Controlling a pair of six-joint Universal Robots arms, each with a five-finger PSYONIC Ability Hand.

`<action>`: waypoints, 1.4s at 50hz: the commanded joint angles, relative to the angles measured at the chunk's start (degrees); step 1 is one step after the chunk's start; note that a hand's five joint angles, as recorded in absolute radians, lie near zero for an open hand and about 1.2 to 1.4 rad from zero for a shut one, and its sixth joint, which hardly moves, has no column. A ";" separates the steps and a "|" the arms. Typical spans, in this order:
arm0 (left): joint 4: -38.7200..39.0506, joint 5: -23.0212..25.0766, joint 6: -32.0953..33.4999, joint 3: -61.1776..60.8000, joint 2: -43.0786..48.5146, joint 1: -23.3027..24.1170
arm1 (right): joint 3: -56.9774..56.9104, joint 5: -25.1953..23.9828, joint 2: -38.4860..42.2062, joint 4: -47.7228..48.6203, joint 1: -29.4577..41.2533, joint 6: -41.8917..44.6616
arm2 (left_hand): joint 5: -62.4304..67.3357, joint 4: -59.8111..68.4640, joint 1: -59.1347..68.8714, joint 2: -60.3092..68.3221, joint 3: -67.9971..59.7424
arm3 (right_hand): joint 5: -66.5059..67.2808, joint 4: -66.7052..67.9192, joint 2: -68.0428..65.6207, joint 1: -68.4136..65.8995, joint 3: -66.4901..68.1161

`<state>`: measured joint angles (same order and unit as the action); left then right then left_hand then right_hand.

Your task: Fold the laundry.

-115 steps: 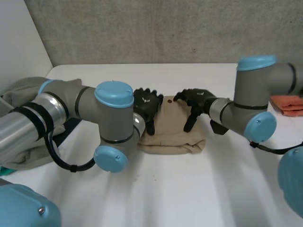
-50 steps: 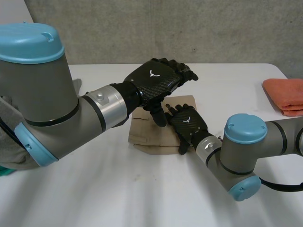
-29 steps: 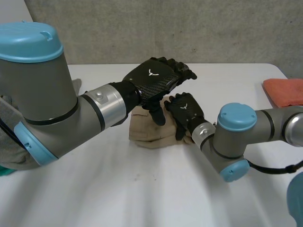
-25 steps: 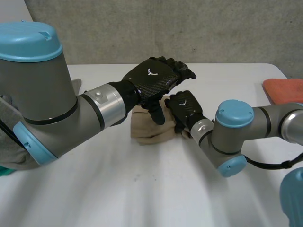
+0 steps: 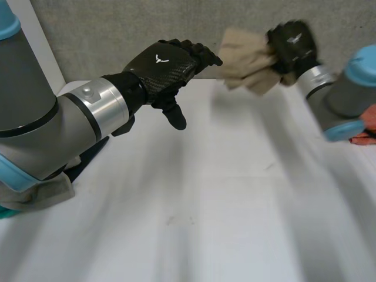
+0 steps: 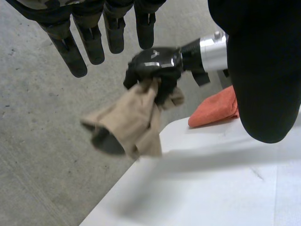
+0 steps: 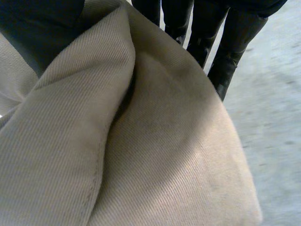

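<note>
Two small white emblems, each a winged V shape, sit on the backs of the hands. One is crisp on the glossy, black carbon-weave left hand (image 5: pixel 164 63). The other is blurred on the matching black right hand (image 5: pixel 292 42).

We see the left hand's fingers straight and apart, its thumb pointing down, holding nothing. It hangs above the far left part of the smooth white surface (image 5: pixel 205 223).

The right hand's fingers are curled tight round the beige twill cloth (image 5: pixel 245 59) and clamp it. That cloth is up in the air at the far right, clear of the surface. It is bunched, with soft folds trailing toward the left hand.

In the right wrist view we can read its weave: fine diagonal ribs, with a stitched hem along one fold. In the left wrist view a dark hollow shows at the bundle's lower end.

An orange folded cloth (image 6: pixel 214 106), thick and rounded at its edge, lies on the surface at the far right, near the right arm. A rumpled grey cloth (image 5: pixel 35 197) lies at the near left, under the left arm. Behind it all stands a rough grey concrete wall (image 5: pixel 117 23).
</note>
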<state>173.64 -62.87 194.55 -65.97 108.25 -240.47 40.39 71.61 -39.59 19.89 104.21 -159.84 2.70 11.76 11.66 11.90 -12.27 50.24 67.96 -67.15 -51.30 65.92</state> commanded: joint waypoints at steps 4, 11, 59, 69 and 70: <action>-0.06 -0.06 -1.63 -0.30 -0.14 0.18 | -12.61 -9.54 5.92 2.34 -17.89 -10.31 | -0.13 0.81 0.91 0.67 -0.30 | 19.76 12.04 -12.85 -28.70 14.08; 0.03 -0.06 -1.55 -1.27 -0.23 0.62 | -11.47 -20.27 11.81 10.33 -27.65 -12.95 | 0.04 0.98 1.08 0.84 -0.47 | 19.76 12.04 -12.85 -28.70 14.08; 0.20 -3.31 -1.37 -3.55 -1.28 2.73 | 22.98 -24.86 -13.31 -3.01 -52.44 -13.40 | -0.46 0.47 0.57 0.33 0.04 | -50.24 -57.96 57.15 41.30 -55.92; 5.03 -19.98 -1.28 -2.68 -3.75 -3.24 | 23.86 -4.73 -22.97 -5.14 -45.63 -0.38 | 2.23 3.16 3.26 3.02 -2.66 | -50.24 -57.96 57.15 41.30 -55.92; 6.95 -26.19 -0.59 -2.85 -3.57 -5.08 | 24.47 -4.81 -24.03 -4.61 -43.06 -0.82 | 1.90 2.83 2.93 2.69 -2.32 | -50.24 -57.96 57.15 41.30 -55.92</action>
<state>175.13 -70.46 193.07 -69.33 105.35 -239.38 63.76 58.00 -58.37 13.83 52.08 -165.21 2.71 11.88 11.84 12.01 -12.32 3.57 13.42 -12.58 -11.63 12.35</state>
